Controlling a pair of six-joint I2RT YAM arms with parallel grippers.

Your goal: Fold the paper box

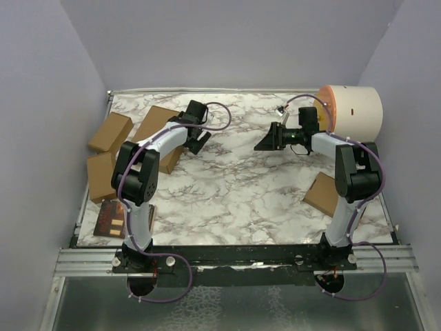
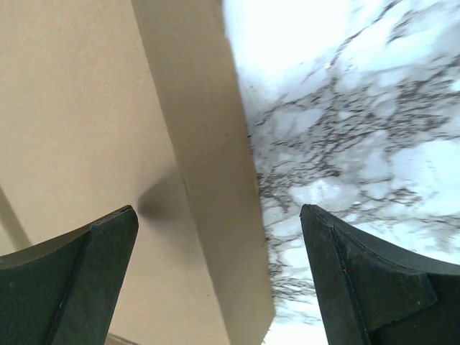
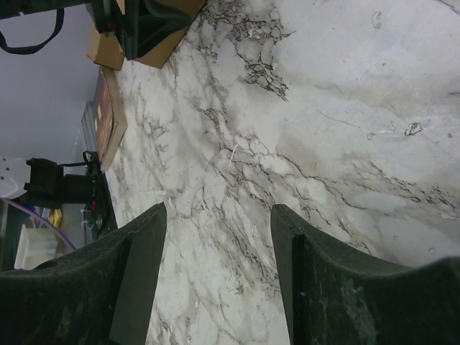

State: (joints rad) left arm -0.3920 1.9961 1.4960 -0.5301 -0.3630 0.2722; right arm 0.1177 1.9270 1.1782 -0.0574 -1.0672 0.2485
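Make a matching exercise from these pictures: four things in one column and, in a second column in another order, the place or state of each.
Things:
1. left gripper
2. right gripper
3. cream cylinder
4. dark flat card

Places and states:
a. at the far right corner of the table
b. open, over marble only
c. at the near left corner of the table
d. open, over the edge of the paper box

Pairs: 1-d, 2-b, 3-a, 4-c
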